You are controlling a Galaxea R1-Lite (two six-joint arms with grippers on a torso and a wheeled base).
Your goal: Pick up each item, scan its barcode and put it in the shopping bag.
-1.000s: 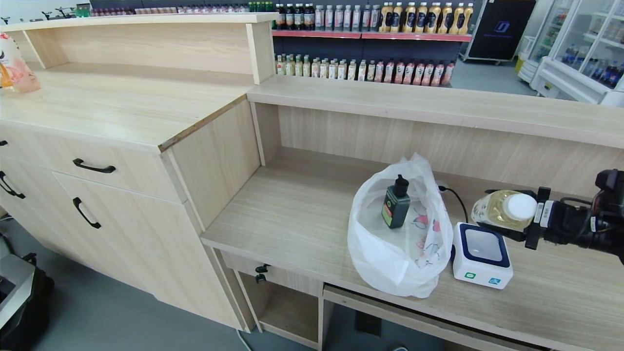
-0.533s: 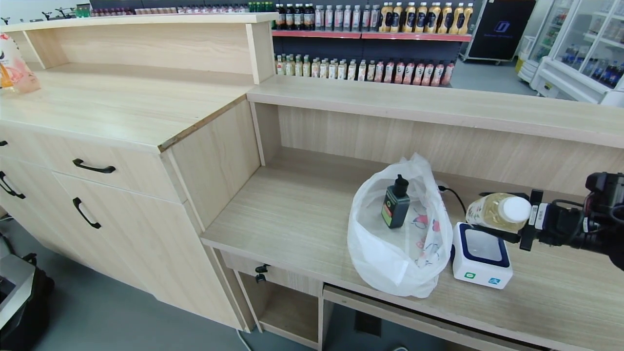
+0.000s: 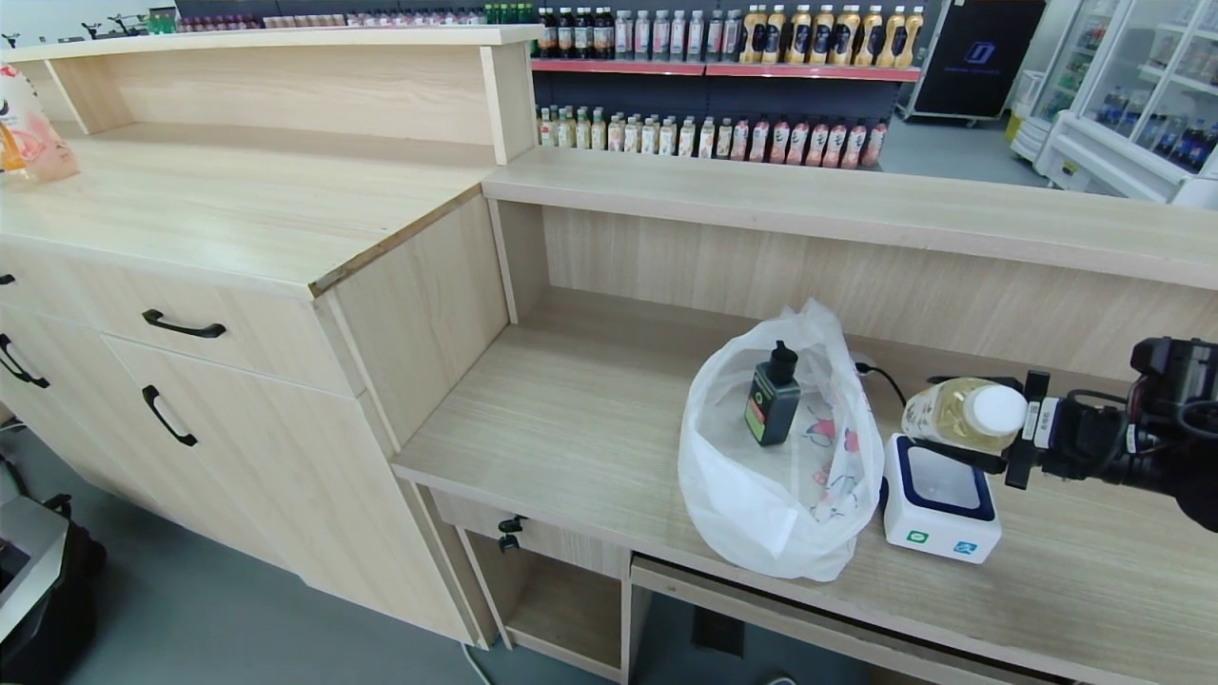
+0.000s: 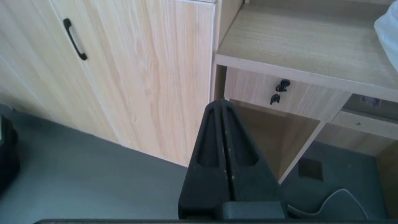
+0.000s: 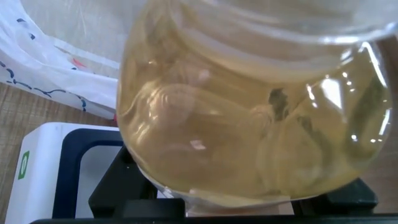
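Observation:
My right gripper (image 3: pixel 980 425) is shut on a clear bottle of yellow liquid (image 3: pixel 956 415) with a white cap, held on its side just above the far edge of the white barcode scanner (image 3: pixel 937 497). The right wrist view looks through the bottle (image 5: pixel 249 118) down onto the scanner (image 5: pixel 68 180) and the bag's edge (image 5: pixel 56 56). The white plastic shopping bag (image 3: pixel 775 495) stands open left of the scanner with a dark green bottle (image 3: pixel 773 398) inside. My left gripper (image 4: pixel 225 140) is shut and empty, low beside the counter front.
A black cable (image 3: pixel 894 385) runs behind the bag to the scanner. A raised ledge (image 3: pixel 856 205) backs the lower counter (image 3: pixel 571 419). A taller cabinet (image 3: pixel 238 219) with drawers stands to the left. A pink pouch (image 3: pixel 29 128) sits at its far left.
My right gripper has carried the yellow bottle a little leftward and slightly down, toward the bag and over the scanner's far edge. The left arm has not moved.

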